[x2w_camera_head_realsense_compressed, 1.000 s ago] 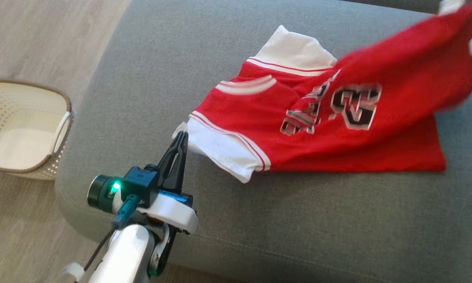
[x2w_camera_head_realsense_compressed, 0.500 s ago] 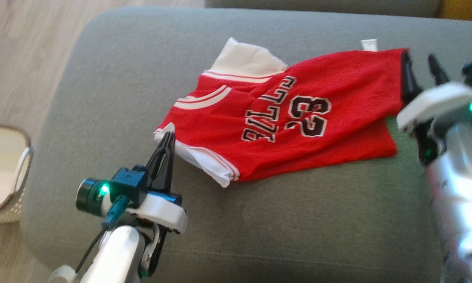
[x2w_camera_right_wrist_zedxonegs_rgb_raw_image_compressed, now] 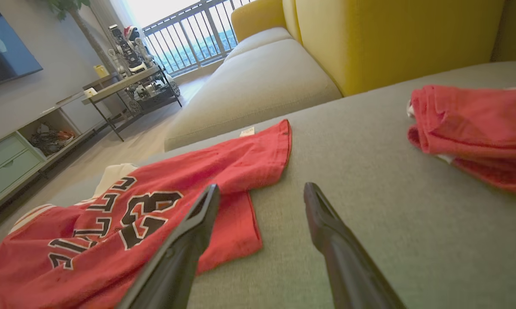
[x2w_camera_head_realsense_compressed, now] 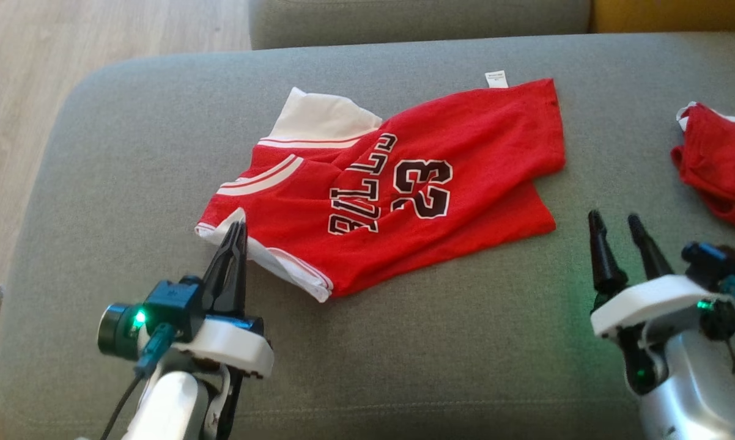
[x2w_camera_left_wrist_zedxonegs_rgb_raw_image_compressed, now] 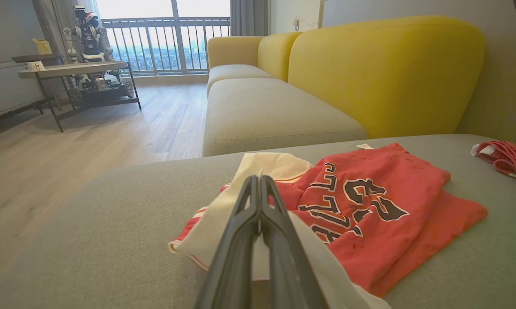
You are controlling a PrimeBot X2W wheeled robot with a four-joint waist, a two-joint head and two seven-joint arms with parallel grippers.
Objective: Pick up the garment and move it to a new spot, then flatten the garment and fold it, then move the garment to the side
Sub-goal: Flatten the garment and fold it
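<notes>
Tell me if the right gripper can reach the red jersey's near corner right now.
Probably yes: the right gripper stands open beside the red jersey, with bare grey cushion between them and nothing in the way.

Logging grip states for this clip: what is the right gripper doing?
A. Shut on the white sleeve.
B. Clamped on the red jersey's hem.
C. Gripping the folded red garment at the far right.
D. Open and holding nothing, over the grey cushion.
D: the right gripper has its two fingers spread with bare grey cushion between them, apart from the red number 23 jersey.
</notes>
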